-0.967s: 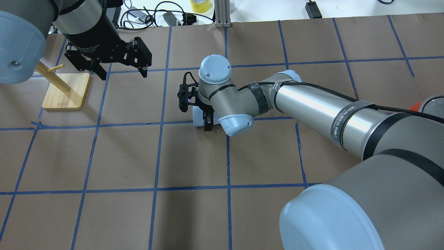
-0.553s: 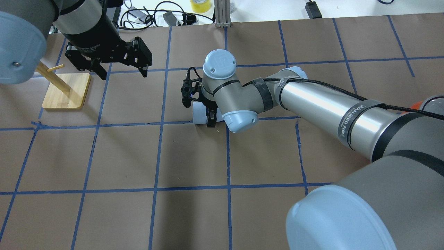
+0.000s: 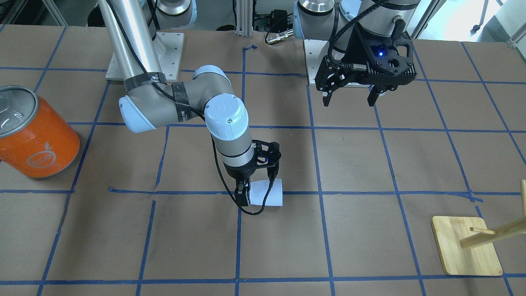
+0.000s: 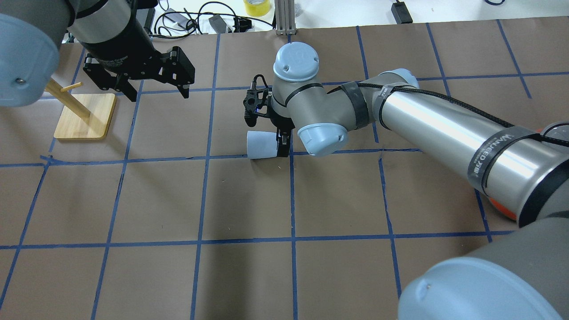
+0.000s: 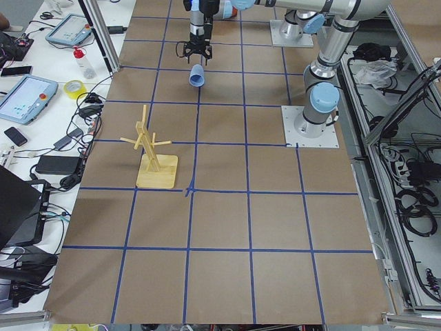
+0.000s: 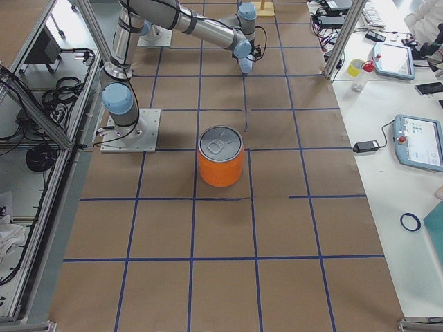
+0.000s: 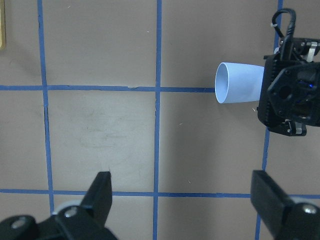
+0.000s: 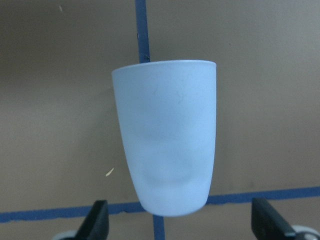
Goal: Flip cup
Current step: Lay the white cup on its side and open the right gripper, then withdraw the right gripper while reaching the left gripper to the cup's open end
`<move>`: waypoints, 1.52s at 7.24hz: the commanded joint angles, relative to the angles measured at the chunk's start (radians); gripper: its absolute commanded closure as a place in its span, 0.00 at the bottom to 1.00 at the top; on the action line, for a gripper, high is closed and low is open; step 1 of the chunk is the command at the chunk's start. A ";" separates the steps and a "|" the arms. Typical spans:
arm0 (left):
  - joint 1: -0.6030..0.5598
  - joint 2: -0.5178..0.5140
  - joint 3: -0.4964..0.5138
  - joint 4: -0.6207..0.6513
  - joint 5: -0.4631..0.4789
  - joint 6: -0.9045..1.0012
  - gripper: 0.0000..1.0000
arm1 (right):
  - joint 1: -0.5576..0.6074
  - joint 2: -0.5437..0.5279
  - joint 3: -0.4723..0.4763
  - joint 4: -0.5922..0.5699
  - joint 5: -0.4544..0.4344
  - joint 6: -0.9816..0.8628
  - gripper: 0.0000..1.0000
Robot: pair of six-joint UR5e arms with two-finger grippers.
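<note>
Both jaws of right tool (image 8: 183, 221) spread wide, clear of cup (image 8: 167, 135).

only 1 obstacle at cup (image 4: 261, 145): right gripper (image 8: 181, 220) straddles base end (mouth side free)

1 cup (image 5: 197, 76) lies on its side on the brown table (image 5: 275, 227), mouth facing camera, well beyond wooden rack (image 5: 153, 153)

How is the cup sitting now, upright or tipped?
On its side. In the left wrist view the cup has its mouth facing sideways; from overhead its wall lies along the table.
</note>
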 commanded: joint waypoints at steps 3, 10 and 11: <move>0.005 -0.032 0.005 0.002 -0.027 0.025 0.00 | -0.136 -0.174 -0.004 0.250 -0.002 0.008 0.00; 0.024 -0.362 -0.015 0.227 -0.157 0.087 0.00 | -0.276 -0.459 -0.065 0.693 -0.109 0.424 0.00; 0.027 -0.388 -0.030 0.230 -0.277 0.096 0.00 | -0.277 -0.461 -0.108 0.767 -0.098 0.499 0.00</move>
